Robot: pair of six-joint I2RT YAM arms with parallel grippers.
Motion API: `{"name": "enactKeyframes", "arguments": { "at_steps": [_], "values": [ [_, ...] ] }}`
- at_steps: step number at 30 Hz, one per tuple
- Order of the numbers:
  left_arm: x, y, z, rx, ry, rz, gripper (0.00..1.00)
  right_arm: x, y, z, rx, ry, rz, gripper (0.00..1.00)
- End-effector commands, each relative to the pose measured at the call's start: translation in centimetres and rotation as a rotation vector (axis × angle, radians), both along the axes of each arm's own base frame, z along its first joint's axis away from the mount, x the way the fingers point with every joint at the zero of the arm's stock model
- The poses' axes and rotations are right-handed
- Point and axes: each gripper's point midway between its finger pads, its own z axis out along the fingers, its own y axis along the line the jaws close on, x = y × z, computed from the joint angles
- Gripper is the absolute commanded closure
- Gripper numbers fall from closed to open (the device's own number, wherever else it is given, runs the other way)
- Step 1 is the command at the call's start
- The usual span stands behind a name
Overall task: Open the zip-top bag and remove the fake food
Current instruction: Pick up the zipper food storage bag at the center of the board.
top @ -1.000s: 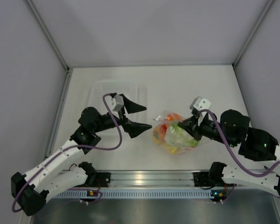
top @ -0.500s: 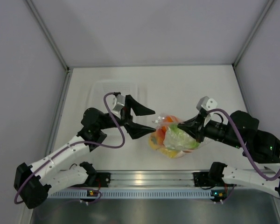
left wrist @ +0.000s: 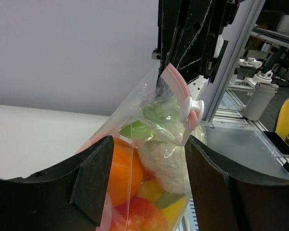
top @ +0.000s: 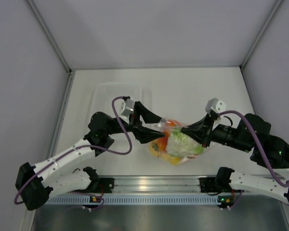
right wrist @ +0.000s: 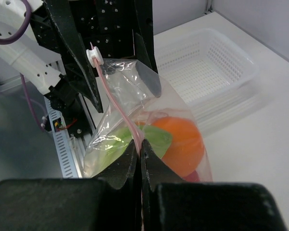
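The zip-top bag (top: 176, 144) hangs between both arms, full of fake food. My right gripper (top: 185, 131) is shut on its pink zip strip (right wrist: 120, 113); the white slider (right wrist: 94, 55) sits at the strip's far end. In the left wrist view the bag (left wrist: 135, 139) holds an orange (left wrist: 123, 168), a white cauliflower (left wrist: 166, 159), a red tomato (left wrist: 139, 216) and a yellow lemon (left wrist: 183, 209). My left gripper (left wrist: 147, 161) is open, its black fingers (left wrist: 94, 178) standing on either side of the bag's body below the strip (left wrist: 176, 84).
A white mesh basket (top: 120, 94) sits on the table behind the left arm, also in the right wrist view as the basket (right wrist: 207, 67). The aluminium rail (top: 149, 185) with both arm bases runs along the near edge. Grey walls enclose the table.
My left gripper moved right until its fingers straddle the bag, and its jaws narrowed. The right gripper carried the bag a little leftward, still shut on the strip.
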Motion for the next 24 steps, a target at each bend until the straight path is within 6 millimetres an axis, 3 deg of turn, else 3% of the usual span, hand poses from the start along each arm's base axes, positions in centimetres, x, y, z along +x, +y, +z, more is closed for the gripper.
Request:
{"name": "enactKeyframes", "arguments": {
  "at_steps": [1,16,24],
  "values": [
    [-0.9,0.3,3.4,-0.094,-0.070,-0.013,0.35,-0.4,0.0,5.5,0.181,-0.081,0.017,1.00],
    [-2.0,1.5,4.7,-0.134,-0.096,-0.007,0.37,0.7,0.1,4.2,0.147,-0.077,-0.029,1.00],
    [-1.9,1.1,4.3,-0.120,-0.079,-0.021,0.53,0.4,0.3,4.4,0.158,-0.075,-0.012,1.00]
  ]
}}
